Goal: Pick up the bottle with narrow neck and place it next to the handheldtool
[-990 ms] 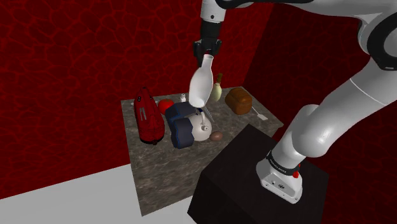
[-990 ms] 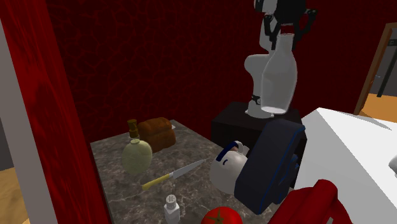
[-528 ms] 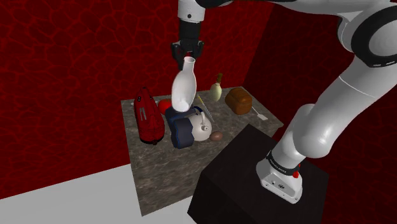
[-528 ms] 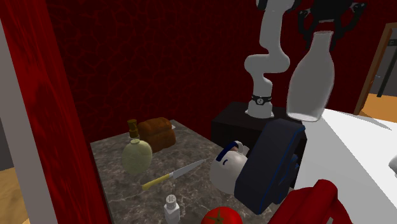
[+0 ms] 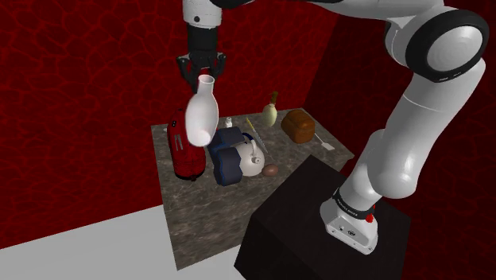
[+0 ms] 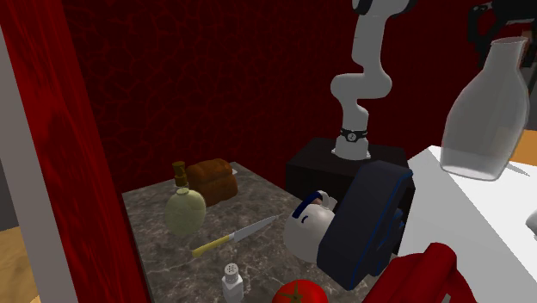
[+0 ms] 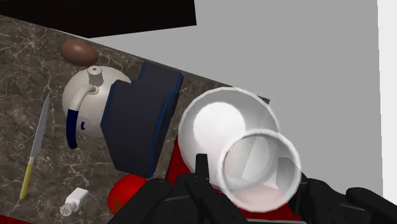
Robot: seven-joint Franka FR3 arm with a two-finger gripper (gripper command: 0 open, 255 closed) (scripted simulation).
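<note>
A white bottle with a narrow neck (image 5: pixel 200 116) hangs in the air, and my gripper (image 5: pixel 202 70) is shut on its neck. In the shoulder view it hovers just over the upper end of the red handheld tool (image 5: pixel 186 151), which lies at the table's left side. The second exterior view has the bottle (image 6: pixel 486 112) high at the right under the gripper (image 6: pixel 503 24), with the red tool (image 6: pixel 433 274) at the bottom. In the wrist view I look down the bottle's open mouth (image 7: pixel 261 167) between the black fingers (image 7: pixel 202 170), with red showing beneath it.
On the dark marble table (image 5: pixel 199 215) lie a dark blue object (image 5: pixel 229 157), a white teapot (image 5: pixel 253 163), a brown egg (image 5: pixel 271 169), a knife (image 6: pixel 237 237), a salt shaker (image 6: pixel 231 277), a tomato (image 6: pixel 299 293), a round flask (image 6: pixel 185 207) and a bread loaf (image 5: pixel 299 126). The black stand (image 5: pixel 302 227) sits front right.
The arm has carried the bottle toward the shoulder view's left, from above the teapot to above the red tool. The grip on the neck has stayed the same.
</note>
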